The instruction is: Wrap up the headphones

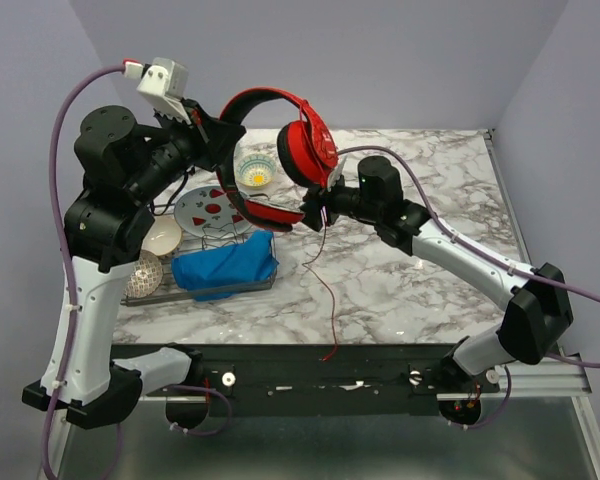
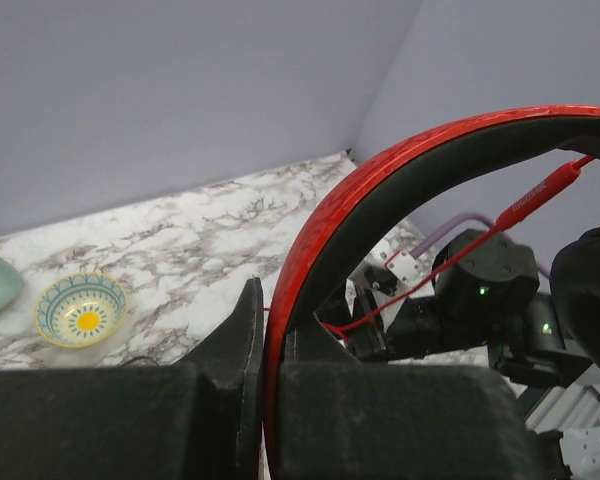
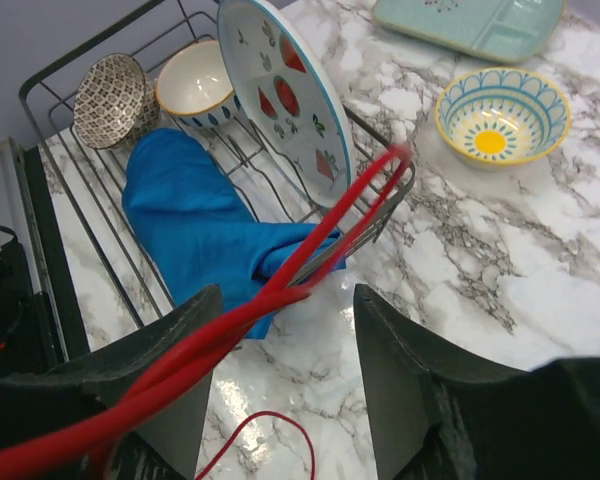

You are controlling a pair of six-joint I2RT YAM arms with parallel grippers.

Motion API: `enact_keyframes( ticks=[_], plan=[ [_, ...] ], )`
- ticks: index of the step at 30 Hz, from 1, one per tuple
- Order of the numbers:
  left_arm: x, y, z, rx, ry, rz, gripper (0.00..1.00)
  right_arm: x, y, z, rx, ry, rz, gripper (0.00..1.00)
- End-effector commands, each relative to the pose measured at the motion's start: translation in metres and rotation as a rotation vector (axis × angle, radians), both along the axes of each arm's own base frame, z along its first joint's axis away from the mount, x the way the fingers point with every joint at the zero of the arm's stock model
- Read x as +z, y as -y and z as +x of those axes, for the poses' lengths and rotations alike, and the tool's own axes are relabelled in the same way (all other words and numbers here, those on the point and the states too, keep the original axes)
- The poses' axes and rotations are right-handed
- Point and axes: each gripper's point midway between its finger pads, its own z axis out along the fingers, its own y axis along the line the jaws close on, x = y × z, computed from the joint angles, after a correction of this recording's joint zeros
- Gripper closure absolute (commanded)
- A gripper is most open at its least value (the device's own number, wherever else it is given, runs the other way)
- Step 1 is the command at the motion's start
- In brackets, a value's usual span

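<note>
The red headphones (image 1: 305, 148) hang in the air above the marble table. My left gripper (image 1: 223, 128) is shut on the black-lined red headband (image 2: 400, 170), which runs up between its jaws (image 2: 275, 300). One cup sits high at the centre and the other (image 1: 270, 212) hangs lower. My right gripper (image 1: 318, 210) is just below the upper cup with its jaws open. In the right wrist view, red cable strands (image 3: 330, 225) cross its left finger (image 3: 170, 340) while the gap (image 3: 285, 295) is wide. The thin cable (image 1: 325, 290) hangs down to the table's front edge.
A wire dish rack (image 1: 265, 283) at the left holds a blue cloth (image 1: 225, 265), a plate with red patterns (image 1: 212, 208) and two small bowls (image 1: 145, 275). A blue and yellow bowl (image 1: 257, 172) and a teal tray (image 3: 470, 25) lie behind it.
</note>
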Motion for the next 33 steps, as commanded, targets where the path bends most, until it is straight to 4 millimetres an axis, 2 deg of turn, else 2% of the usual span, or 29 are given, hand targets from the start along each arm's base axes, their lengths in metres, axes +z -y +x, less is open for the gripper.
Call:
enact_keyframes(
  ticks=[1,8,11,14,15,18,19,21,22,23,24,25,27,28,29,30,31,32,33],
  plan=[
    [0.034,-0.015,0.004,0.076,0.025,-0.141,1.0,-0.019,0.001,-0.001,-0.019,-0.05,0.0,0.34],
    [0.044,-0.033,0.022,0.162,0.048,-0.151,1.0,-0.038,0.005,-0.008,-0.012,-0.095,-0.014,0.34],
    [0.044,-0.044,0.032,0.209,0.038,-0.171,1.0,-0.049,0.007,-0.011,-0.017,-0.122,-0.023,0.37],
    [0.041,-0.056,0.045,0.252,-0.006,-0.226,1.0,-0.066,0.008,-0.015,-0.017,-0.165,-0.041,0.63],
    [0.038,-0.058,0.052,0.263,-0.028,-0.242,1.0,-0.071,0.008,-0.015,-0.018,-0.18,-0.046,0.82],
    [0.031,-0.071,0.067,0.309,-0.088,-0.316,1.0,-0.078,0.003,-0.02,0.012,-0.216,-0.046,0.99],
    [0.028,-0.08,0.074,0.335,-0.107,-0.338,1.0,-0.082,-0.001,-0.021,0.025,-0.241,-0.044,0.99],
    [0.023,-0.083,0.081,0.317,-0.175,-0.422,1.0,-0.086,-0.008,-0.02,0.036,-0.268,-0.045,0.99],
    [0.022,-0.082,0.084,0.304,-0.194,-0.449,1.0,-0.1,-0.013,-0.021,0.05,-0.309,-0.067,0.99],
    [0.017,-0.098,0.091,0.334,-0.216,-0.484,1.0,-0.095,-0.02,-0.019,0.056,-0.32,-0.073,0.99],
    [0.013,-0.101,0.097,0.335,-0.238,-0.509,1.0,-0.095,-0.025,-0.016,0.058,-0.323,-0.076,0.99],
    [0.012,-0.107,0.101,0.351,-0.261,-0.552,1.0,-0.103,-0.031,-0.023,0.071,-0.351,-0.107,0.99],
    [0.007,-0.13,0.115,0.417,-0.277,-0.591,1.0,-0.107,-0.045,-0.028,0.094,-0.36,-0.141,0.99],
    [0.007,-0.139,0.119,0.443,-0.289,-0.629,1.0,-0.109,-0.056,-0.038,0.116,-0.331,-0.174,0.99],
    [0.006,-0.148,0.123,0.467,-0.286,-0.642,1.0,-0.121,-0.059,-0.047,0.126,-0.342,-0.23,0.99],
    [0.003,-0.163,0.131,0.513,-0.283,-0.652,1.0,-0.111,-0.069,-0.051,0.145,-0.303,-0.243,0.99],
    [0.003,-0.177,0.137,0.581,-0.26,-0.658,1.0,-0.114,-0.08,-0.068,0.178,-0.252,-0.299,0.99],
    [0.009,-0.185,0.138,0.617,-0.221,-0.635,1.0,-0.119,-0.079,-0.082,0.201,-0.258,-0.361,0.99],
    [0.007,-0.196,0.145,0.666,-0.204,-0.618,1.0,-0.111,-0.088,-0.091,0.221,-0.24,-0.375,0.99]
  ],
)
